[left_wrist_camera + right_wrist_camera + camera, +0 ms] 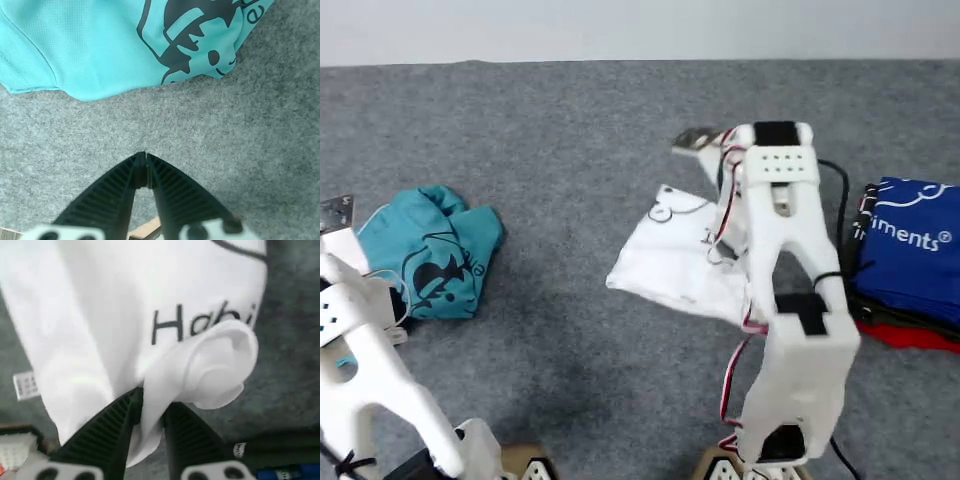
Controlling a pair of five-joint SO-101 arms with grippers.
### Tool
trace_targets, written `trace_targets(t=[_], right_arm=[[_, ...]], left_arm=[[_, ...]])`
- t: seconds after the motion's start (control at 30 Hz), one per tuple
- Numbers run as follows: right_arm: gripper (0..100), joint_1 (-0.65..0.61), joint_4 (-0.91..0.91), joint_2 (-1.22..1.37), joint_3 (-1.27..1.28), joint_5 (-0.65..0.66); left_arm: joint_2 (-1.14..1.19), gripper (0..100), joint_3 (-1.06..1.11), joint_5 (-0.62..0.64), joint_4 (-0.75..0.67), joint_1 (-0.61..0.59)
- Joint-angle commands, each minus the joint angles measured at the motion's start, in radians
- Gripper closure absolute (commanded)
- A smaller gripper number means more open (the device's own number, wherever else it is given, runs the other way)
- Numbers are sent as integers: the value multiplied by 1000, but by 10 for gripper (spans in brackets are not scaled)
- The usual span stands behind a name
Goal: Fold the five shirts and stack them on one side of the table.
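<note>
At surface (pixel 560 150) middle, my right tool (pixel 151 402) pinches bunched fold of white printed fabric shirt (pixel 675 262), I judge to fold it; left tool (pixel 145 159) clamped shut, empty, near crumpled teal printed shirt (pixel 435 250).

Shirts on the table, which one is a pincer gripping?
The white shirt: a fold of it is clamped in the right pincer. The teal shirt lies loose, and the blue shirt sits apart, untouched.

Overhead view plus close wrist views
</note>
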Motion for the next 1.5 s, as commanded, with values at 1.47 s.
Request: trace_targets(t=[1.47], right_arm=[[708, 124, -274, 351, -595, -107]], left_arm=[[-29, 994, -1, -9, -15, 8]])
